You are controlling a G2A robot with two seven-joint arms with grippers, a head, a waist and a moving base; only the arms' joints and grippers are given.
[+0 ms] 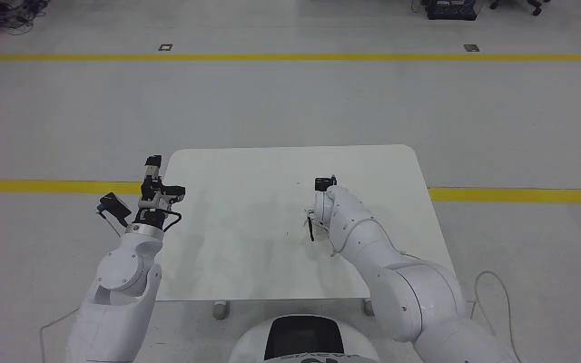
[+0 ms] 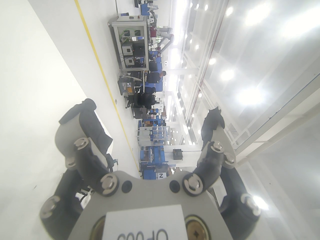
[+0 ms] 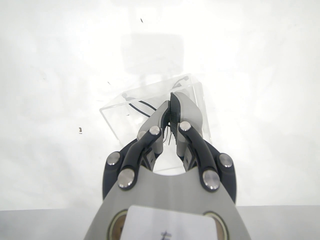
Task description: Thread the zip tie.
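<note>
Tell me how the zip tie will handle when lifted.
Probably springy rather than stiff: the zip tie curves in a thin strand out of the shut right end effector. Being so thin, it is likely very light. It might catch on the clear box close by.

The left hand (image 2: 150, 111) is raised at the left edge of the desk (image 1: 272, 227), its 2 fingers (image 2: 85, 126) spread wide. The right hand (image 3: 171, 102) points down at it, fingers pinched on the zip tie (image 3: 147, 106).
</note>
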